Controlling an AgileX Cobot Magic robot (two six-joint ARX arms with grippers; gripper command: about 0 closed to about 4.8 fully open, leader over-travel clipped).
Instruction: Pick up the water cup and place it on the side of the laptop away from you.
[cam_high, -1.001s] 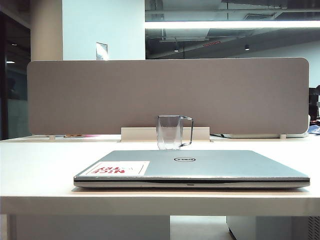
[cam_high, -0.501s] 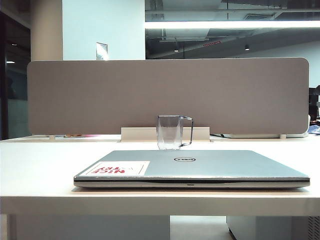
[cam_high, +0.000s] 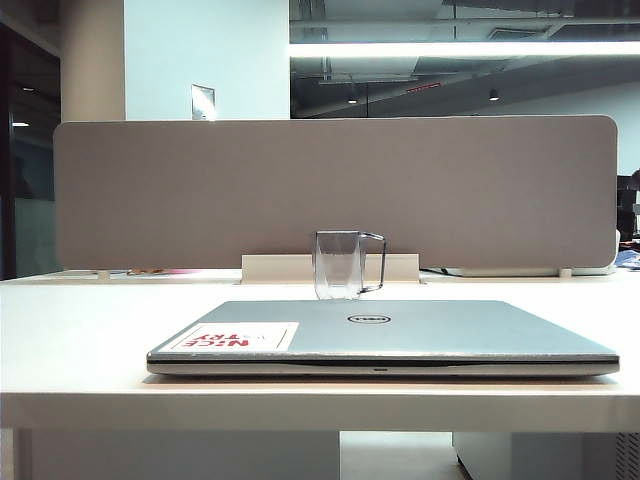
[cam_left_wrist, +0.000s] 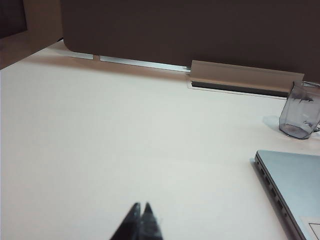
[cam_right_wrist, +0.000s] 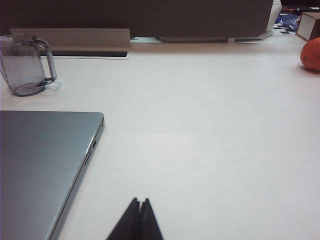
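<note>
The water cup (cam_high: 340, 265), a clear grey-tinted cup with a thin loop handle, stands upright on the white table behind the laptop (cam_high: 400, 335), on its far side. The silver Dell laptop lies closed, with a white sticker in red letters on its lid. Neither arm shows in the exterior view. In the left wrist view my left gripper (cam_left_wrist: 141, 206) is shut and empty over bare table, well short of the water cup (cam_left_wrist: 300, 110) and off the laptop's corner (cam_left_wrist: 295, 185). My right gripper (cam_right_wrist: 139, 201) is shut and empty beside the laptop's other edge (cam_right_wrist: 45, 165), far from the water cup (cam_right_wrist: 24, 65).
A grey divider panel (cam_high: 335, 190) runs along the table's back edge, with a white cable tray (cam_high: 280, 267) at its foot just behind the cup. An orange round object (cam_right_wrist: 311, 53) lies at the far right of the table. The table's front edge (cam_high: 320, 410) is close below the laptop.
</note>
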